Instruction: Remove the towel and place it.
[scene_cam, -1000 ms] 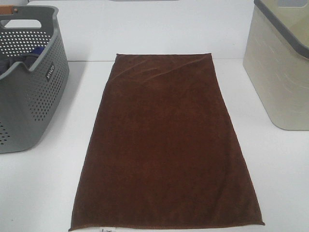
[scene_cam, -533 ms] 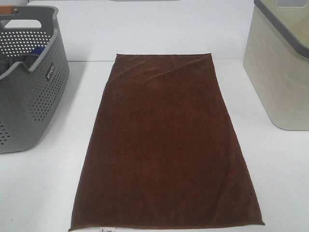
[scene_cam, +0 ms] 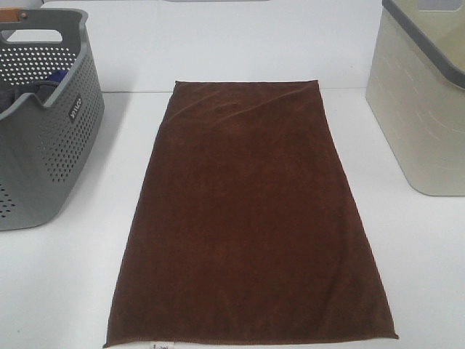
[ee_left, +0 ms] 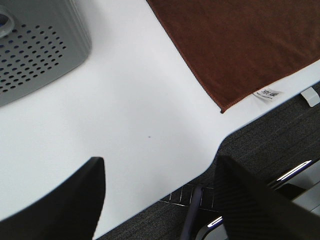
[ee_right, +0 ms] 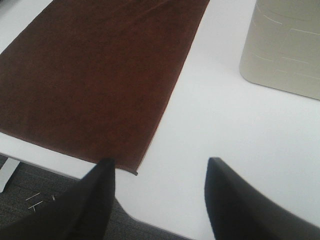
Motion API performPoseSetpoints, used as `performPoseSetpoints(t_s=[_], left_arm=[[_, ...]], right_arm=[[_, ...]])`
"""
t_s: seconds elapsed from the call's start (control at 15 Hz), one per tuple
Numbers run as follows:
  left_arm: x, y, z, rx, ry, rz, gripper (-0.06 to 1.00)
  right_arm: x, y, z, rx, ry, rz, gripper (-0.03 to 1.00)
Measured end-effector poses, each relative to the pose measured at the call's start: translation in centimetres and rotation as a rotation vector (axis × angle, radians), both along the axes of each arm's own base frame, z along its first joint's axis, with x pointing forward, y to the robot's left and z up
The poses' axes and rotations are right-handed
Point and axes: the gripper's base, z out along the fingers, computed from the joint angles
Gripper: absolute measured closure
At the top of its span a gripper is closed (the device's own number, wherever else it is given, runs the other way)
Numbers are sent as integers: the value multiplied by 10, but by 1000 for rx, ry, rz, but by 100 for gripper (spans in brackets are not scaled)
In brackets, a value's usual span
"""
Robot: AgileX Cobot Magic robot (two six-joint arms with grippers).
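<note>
The dark brown towel point(scene_cam: 249, 214) lies spread flat on the white table point(scene_cam: 429, 254), its long side running from the front edge to the back. Its small white tag point(ee_left: 268, 93) sits at the near left corner. It also shows in the left wrist view point(ee_left: 240, 45) and the right wrist view point(ee_right: 95, 75). My left gripper point(ee_left: 157, 200) is open and empty above the table's front edge, left of the towel's near corner. My right gripper point(ee_right: 159, 200) is open and empty above the front edge, by the towel's near right corner. Neither gripper shows in the high view.
A grey perforated basket point(scene_cam: 43, 116) with blue fabric point(scene_cam: 54, 78) inside stands at the left; it also shows in the left wrist view point(ee_left: 37, 55). A beige bin point(scene_cam: 425, 102) with a grey rim stands at the right, seen too in the right wrist view point(ee_right: 285, 47).
</note>
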Motion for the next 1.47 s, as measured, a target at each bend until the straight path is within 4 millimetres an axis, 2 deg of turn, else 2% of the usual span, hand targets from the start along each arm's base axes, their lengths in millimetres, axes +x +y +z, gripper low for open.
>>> performPoseSetpoints(t_s=[0.73, 0.87, 1.13, 1.27, 1.47], left_arm=[[-3, 3, 1, -7, -21, 43, 34], [-12, 9, 4, -26, -92, 118, 34], [-48, 18, 10, -66, -337, 288, 34], [-54, 18, 9, -72, -377, 296, 34], [-54, 18, 9, -73, -378, 296, 34]], right_arm=[[0, 0, 0, -1, -1, 0, 44], [0, -1, 0, 0, -1, -46, 44], [-6, -3, 0, 6, -51, -241, 44], [-16, -3, 1, 13, -112, -264, 44], [-18, -3, 0, 15, -130, -264, 44]])
